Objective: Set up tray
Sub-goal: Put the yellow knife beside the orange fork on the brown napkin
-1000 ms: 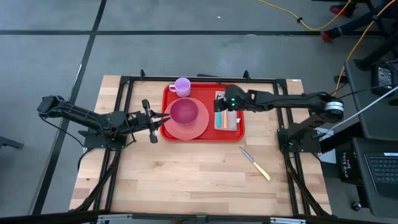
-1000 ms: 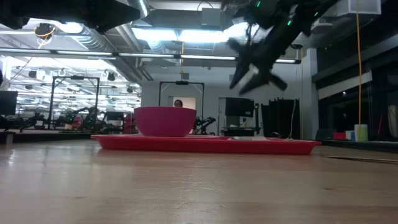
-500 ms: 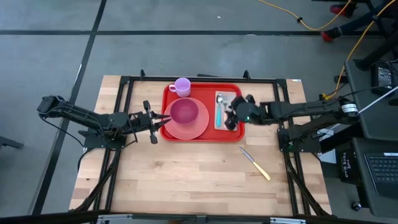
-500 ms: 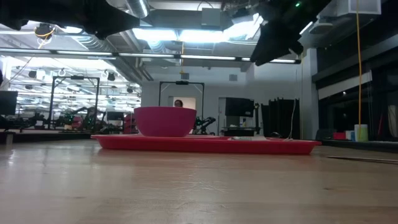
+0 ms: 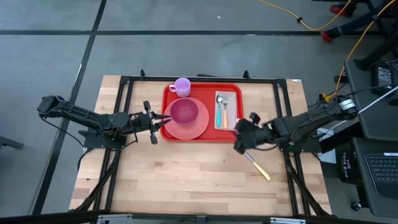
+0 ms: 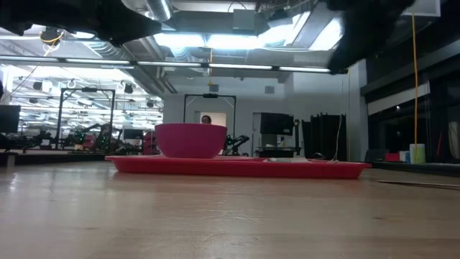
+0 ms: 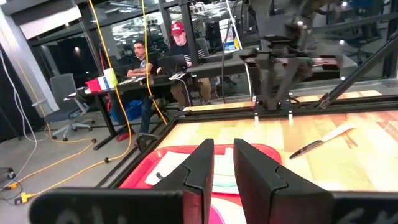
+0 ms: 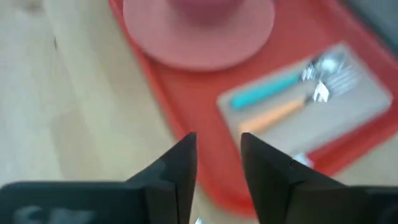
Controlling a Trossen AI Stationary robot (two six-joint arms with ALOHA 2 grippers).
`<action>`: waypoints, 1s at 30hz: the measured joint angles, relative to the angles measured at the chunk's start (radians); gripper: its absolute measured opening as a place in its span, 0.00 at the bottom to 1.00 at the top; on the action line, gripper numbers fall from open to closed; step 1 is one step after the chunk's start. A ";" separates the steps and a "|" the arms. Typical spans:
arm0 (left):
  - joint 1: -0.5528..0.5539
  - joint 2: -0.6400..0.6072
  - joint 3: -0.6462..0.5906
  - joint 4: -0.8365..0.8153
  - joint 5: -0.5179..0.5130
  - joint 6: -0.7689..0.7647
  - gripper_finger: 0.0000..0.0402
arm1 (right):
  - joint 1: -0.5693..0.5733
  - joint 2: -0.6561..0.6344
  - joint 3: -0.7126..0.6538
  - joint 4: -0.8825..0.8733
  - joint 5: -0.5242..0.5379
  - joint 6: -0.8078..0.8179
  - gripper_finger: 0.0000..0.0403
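The red tray [image 5: 204,132] lies on the wooden table. On it a pink bowl [image 5: 184,112] sits on a round pink plate [image 5: 198,129], a lilac cup [image 5: 181,86] stands at the far rim, and a pale napkin [image 5: 232,99] carries a teal-handled spoon [image 5: 219,113] and an orange-handled fork [image 5: 226,116]. A knife [image 5: 256,165] with a yellowish handle lies on the table near the tray's right near corner. My right gripper [image 5: 239,145] [image 8: 217,140] hangs open over the knife's blade end, well above the table. My left gripper [image 5: 165,119] [image 7: 224,144] waits above the tray's left rim, its fingers close together.
A black frame [image 5: 127,84] runs around the table's far and side edges. Bare wood [image 5: 186,180] stretches across the near half of the table. People sit at desks [image 7: 155,59] in the room beyond, off the table.
My right gripper has drawn back from over the napkin on the tray, moving toward the table's near edge and off the tray's right near corner, to a place above the knife. It has risen out of the middle of the low view. Spoon and fork stay on the napkin.
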 joint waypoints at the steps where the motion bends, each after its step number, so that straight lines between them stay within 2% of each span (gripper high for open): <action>1: 0.000 0.000 0.000 0.001 0.000 0.000 0.14 | 0.022 0.000 0.000 -0.033 -0.002 0.052 0.31; 4: 0.000 0.000 0.000 0.001 0.000 0.000 0.14 | 0.087 0.000 0.000 -0.098 -0.025 0.198 0.24; 10: 0.000 0.000 0.000 0.001 0.000 0.000 0.14 | 0.221 0.001 0.000 -0.100 -0.089 0.372 0.03; 16: 0.000 0.000 0.000 0.001 -0.001 0.000 0.14 | 0.329 0.071 0.049 -0.163 -0.166 0.587 0.01; 23: 0.000 0.000 0.000 0.001 -0.001 -0.001 0.14 | 0.436 0.271 0.278 -0.506 -0.254 0.774 0.02; 27: 0.000 0.000 0.000 0.001 -0.001 -0.001 0.14 | 0.488 0.340 0.358 -0.579 -0.274 0.784 0.02; 30: 0.000 0.000 0.000 0.001 -0.001 -0.002 0.14 | 0.513 0.359 0.368 -0.581 -0.276 0.783 0.02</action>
